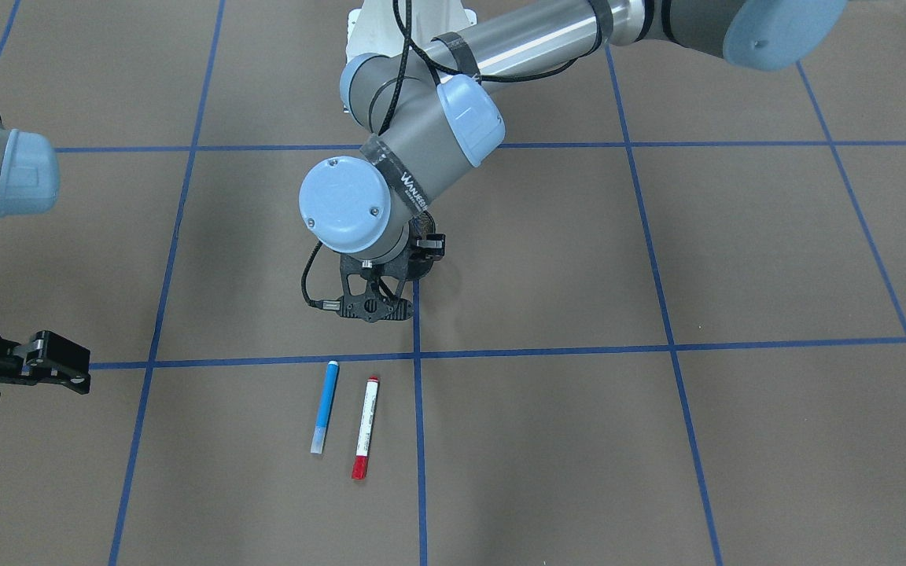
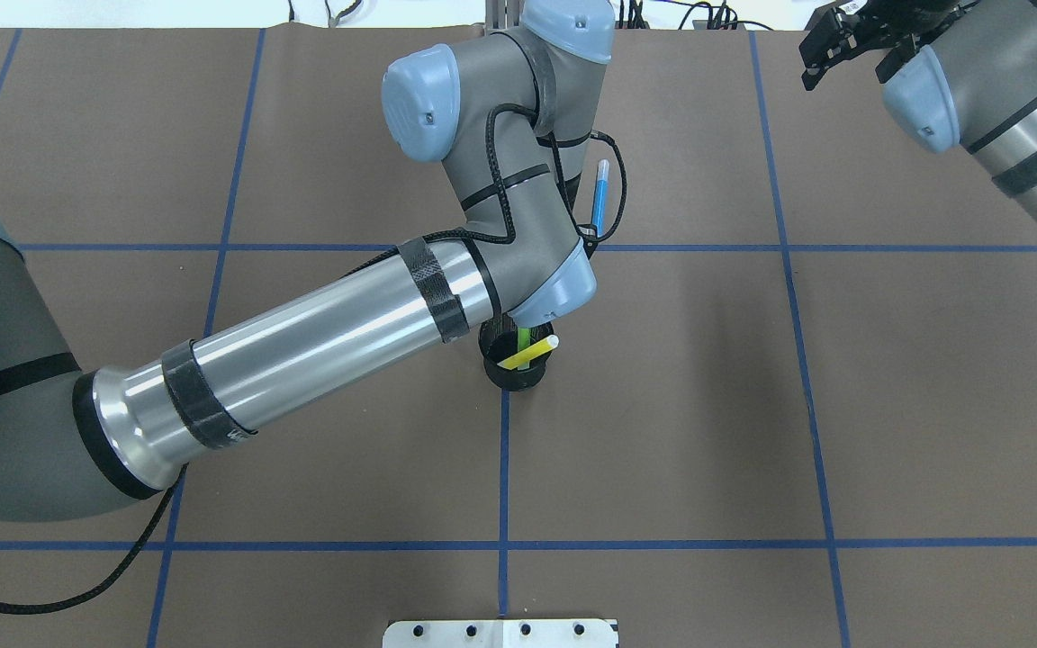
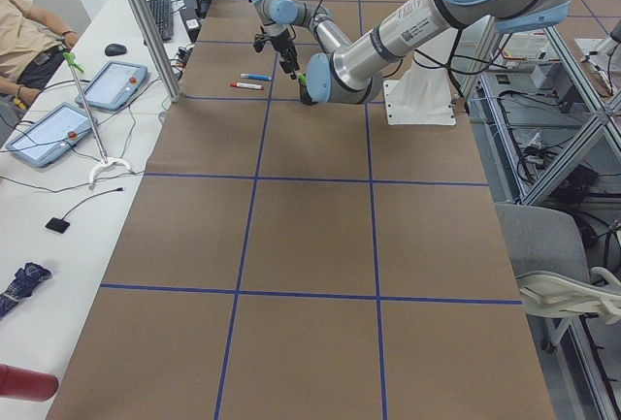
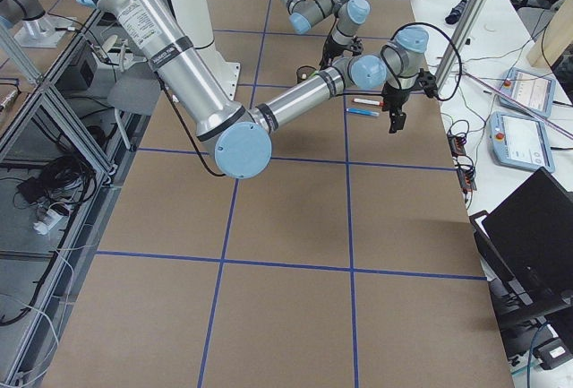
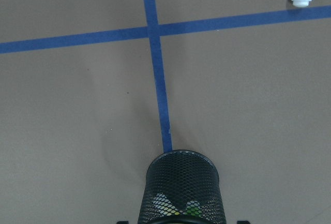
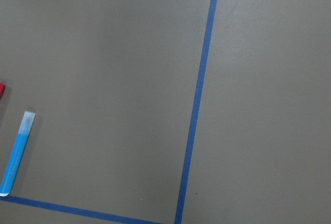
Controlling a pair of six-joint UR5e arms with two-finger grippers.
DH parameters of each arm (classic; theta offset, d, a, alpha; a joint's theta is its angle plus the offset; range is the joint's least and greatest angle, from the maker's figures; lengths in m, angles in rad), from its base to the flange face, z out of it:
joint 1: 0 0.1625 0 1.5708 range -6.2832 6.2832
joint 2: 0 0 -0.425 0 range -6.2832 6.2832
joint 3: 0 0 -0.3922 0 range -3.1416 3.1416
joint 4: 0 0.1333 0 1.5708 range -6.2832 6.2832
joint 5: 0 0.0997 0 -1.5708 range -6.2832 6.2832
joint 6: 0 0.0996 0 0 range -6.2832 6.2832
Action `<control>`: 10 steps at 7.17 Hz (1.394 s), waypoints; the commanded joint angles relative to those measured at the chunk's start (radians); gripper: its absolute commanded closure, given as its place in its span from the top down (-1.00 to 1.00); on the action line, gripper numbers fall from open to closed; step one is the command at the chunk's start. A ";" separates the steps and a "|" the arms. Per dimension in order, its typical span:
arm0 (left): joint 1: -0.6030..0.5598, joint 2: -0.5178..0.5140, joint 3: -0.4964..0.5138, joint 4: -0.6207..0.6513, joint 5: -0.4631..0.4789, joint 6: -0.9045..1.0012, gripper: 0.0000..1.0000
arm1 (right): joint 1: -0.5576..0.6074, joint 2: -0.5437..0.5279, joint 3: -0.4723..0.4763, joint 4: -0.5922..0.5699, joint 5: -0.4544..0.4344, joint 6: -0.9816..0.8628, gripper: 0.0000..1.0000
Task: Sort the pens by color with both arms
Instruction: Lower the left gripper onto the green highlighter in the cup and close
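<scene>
Pens on the table: blue pen point(image 1: 324, 407) and red-ended white pen point(image 1: 365, 427) lie near-parallel, just beside each other without touching, on the operators' side of the cup. I read them as laid out by colour.
Pens in the cup: yellow pen point(image 2: 529, 353) and green pen point(image 2: 523, 337) lean inside the black mesh cup point(image 2: 511, 376), tips above the rim, so I judge the job about half done.
Left gripper point(image 1: 378, 303): it hangs right over the cup, and its wrist camera looks past the mesh wall. I take this as lining up for one of the leaning pens. I cannot tell how its jaws stand.
Right gripper point(image 1: 79, 371): fingers apart and holding nothing, well apart from the cup, which I take as leaving the left arm room.
Table point(image 1: 657, 472): brown sheet with a blue tape grid; the cup sits on a grid line.
</scene>
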 commanded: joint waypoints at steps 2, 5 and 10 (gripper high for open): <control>0.011 0.002 -0.002 -0.001 0.000 0.000 0.18 | -0.001 -0.002 0.000 0.000 -0.002 0.000 0.99; 0.011 0.004 -0.002 -0.004 0.001 0.000 0.06 | -0.003 -0.002 0.000 0.000 -0.004 0.000 0.99; 0.011 0.012 -0.019 -0.016 0.001 0.000 -1.00 | -0.004 -0.001 0.000 0.002 -0.004 0.000 0.99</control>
